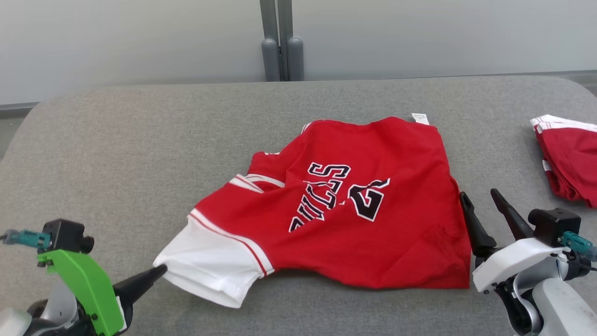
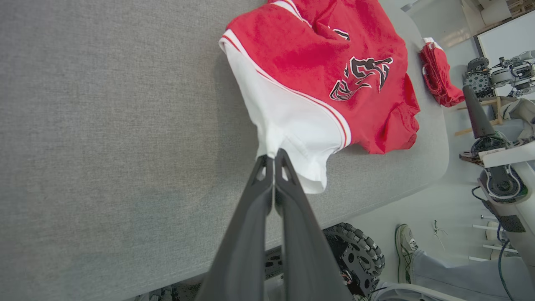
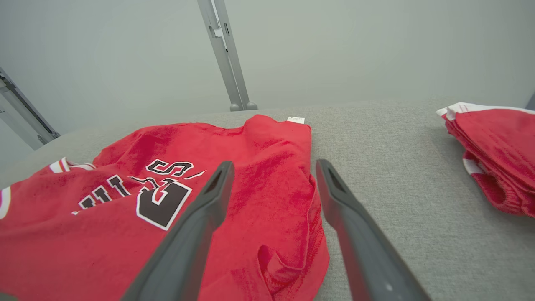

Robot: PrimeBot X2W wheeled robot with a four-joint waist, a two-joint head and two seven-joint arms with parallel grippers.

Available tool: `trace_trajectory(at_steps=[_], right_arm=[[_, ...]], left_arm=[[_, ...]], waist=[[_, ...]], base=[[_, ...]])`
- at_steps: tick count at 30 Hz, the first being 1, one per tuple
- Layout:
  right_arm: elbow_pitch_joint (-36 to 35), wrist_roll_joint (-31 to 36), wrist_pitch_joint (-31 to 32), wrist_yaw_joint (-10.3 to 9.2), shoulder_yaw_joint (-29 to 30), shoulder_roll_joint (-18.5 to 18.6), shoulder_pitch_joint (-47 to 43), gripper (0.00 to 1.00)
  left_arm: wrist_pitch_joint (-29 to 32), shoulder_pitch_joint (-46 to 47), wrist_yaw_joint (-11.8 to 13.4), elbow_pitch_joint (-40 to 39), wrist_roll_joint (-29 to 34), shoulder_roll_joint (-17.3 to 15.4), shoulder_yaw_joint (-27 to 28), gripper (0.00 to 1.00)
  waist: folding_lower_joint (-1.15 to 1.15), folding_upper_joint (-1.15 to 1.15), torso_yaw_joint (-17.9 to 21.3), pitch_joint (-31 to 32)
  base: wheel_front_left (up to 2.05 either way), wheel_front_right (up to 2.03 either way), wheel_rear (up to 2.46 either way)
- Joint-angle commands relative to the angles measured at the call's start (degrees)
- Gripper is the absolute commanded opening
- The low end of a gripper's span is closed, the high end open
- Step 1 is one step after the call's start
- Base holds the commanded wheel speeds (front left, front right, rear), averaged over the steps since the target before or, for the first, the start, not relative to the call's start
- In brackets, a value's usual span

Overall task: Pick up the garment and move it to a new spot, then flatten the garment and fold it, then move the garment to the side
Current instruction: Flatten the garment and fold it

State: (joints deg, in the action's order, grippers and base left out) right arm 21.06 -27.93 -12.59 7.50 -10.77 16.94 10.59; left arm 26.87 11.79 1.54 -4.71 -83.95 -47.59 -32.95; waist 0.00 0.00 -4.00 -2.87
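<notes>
— The arms?
— The left claw [image 1: 161, 270] lay low, pinching the white sleeve [image 1: 210, 261] of the shirt [image 1: 354, 233]. The right claw [image 1: 477, 192] stood wide at the shirt's right edge, above the desk [image 1: 116, 154].
— Any writing?
— A black "2". The tag [image 1: 419, 118] was unreadable.

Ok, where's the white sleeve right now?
Head view, lower left: the white sleeve at the left end of the red jersey, pinched by the left hand.
</notes>
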Motion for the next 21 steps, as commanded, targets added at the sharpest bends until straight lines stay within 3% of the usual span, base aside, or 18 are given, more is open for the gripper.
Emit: trace_trajectory(at_steps=[1,7,8,9,10,17,21], right_arm=[[-0.3,0.2,0.3,-0.02,0.1,0.1,-1.0,1.0],[-1.2,0.5,1.2,-0.02,0.4,0.4,-1.9,1.0],[-1.3,0.5,1.3,-0.02,0.5,0.5,-2.1,1.0],[-1.4,0.5,1.4,-0.02,0.6,0.6,-2.2,1.0],[-1.6,0.6,1.7,-0.02,0.7,0.6,-2.3,1.0],[-2.8,1.3,2.0,-0.02,1.4,0.8,-2.5,1.0],[-3.8,2.2,1.2,-0.02,2.2,0.2,-2.9,1.0]], left_arm=[[-0.7,-2.1,0.5,1.1,-0.9,-0.3,0.3,0.0],[-1.9,-7.3,-0.7,5.7,-2.9,1.7,-0.9,0.0],[-1.9,-7.9,-0.8,6.4,-2.5,1.8,-1.4,0.12],[-1.9,-8.1,-0.9,7.0,-2.2,2.0,-1.8,0.47],[-1.6,-8.3,-1.0,7.6,-2.0,2.3,-2.4,1.0],[-6.5,-4.8,-0.5,8.6,5.4,0.3,-1.7,1.0],[-14.4,-3.2,0.5,5.8,10.3,-0.6,1.3,1.0]], waist=[[0.0,0.0,-1.8,1.5],[0.0,0.0,-1.9,1.7],[0.0,0.0,-1.9,1.8],[0.0,0.0,-1.9,1.9],[0.0,0.0,-1.8,2.0],[0.0,0.0,-0.7,2.7],[0.0,0.0,0.9,2.9]], base=[[0.0,0.0,0.0],[0.0,0.0,0.0],[0.0,0.0,0.0],[0.0,0.0,0.0],[0.0,0.0,0.0],[0.0,0.0,0.0],[0.0,0.0,0.0]])
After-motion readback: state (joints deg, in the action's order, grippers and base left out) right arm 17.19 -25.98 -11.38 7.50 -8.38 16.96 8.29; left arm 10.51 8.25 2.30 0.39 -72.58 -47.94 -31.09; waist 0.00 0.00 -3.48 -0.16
